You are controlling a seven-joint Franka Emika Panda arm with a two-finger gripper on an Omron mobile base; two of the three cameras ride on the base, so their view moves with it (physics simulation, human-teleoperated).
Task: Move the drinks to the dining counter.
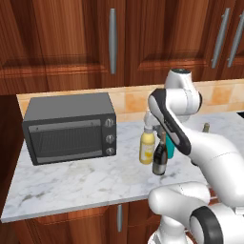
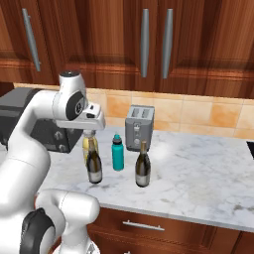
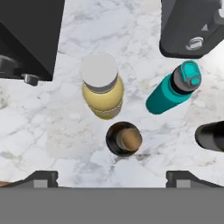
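The drinks stand in a loose cluster on a narrow marble worktop (image 2: 198, 168), white-grey with faint veining, backed by a tan tile backsplash (image 2: 208, 115) and dark wooden cabinets (image 2: 99, 39) with slim metal handles.

The yellow bottle (image 3: 102, 89) is a squat cylinder with a flat white cap. Just beside it stands a dark glass bottle (image 3: 124, 138), seen from above in the hand view as a round dark shoulder ringed about a brownish stopper; in the right base view its pale label faces the room. The teal bottle (image 2: 117, 153) is smooth, matte and slim, with a dark cap. A second dark glass bottle (image 2: 143, 167), also with a pale label, stands apart to the right of the teal one.

A black microwave (image 1: 70, 127), box-shaped with a glass door and three round knobs, sits at the left end of the worktop. A grey metal toaster (image 2: 139, 128) stands behind the bottles.

The gripper (image 3: 111, 177) hangs directly above the cluster, its jaws spread wide and holding nothing; its two dark tips are still short of the near dark glass bottle.

In the left base view the arm hides most of the teal bottle and all but the neck of the second dark bottle. In the hand view that bottle is cut off at the right edge.
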